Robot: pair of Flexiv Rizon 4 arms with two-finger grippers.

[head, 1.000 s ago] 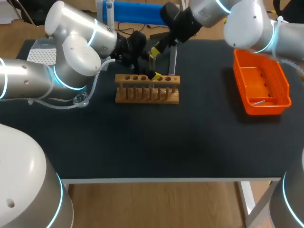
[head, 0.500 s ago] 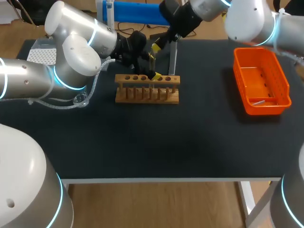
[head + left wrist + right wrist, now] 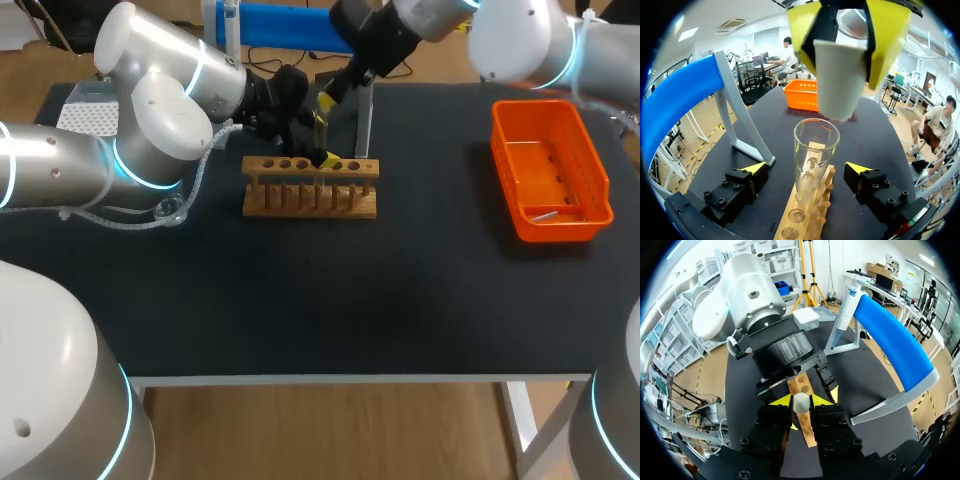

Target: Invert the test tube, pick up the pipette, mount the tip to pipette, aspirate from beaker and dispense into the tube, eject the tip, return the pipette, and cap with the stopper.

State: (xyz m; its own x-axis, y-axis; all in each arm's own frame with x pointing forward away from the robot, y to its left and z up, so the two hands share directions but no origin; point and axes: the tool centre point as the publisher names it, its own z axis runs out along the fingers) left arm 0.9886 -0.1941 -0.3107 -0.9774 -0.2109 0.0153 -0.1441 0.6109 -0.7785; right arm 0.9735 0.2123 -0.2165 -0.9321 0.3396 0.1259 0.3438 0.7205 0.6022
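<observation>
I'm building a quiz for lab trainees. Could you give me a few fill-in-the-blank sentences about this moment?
The right gripper is shut on a white tapered ____. The clear glass test tube stands upright in the ____ rack. The left gripper has its fingers either side of the tube, ____, not touching it. The colour of the rectangular plastic basket is ____.
Missing: stopper; wooden; open; orange.
</observation>
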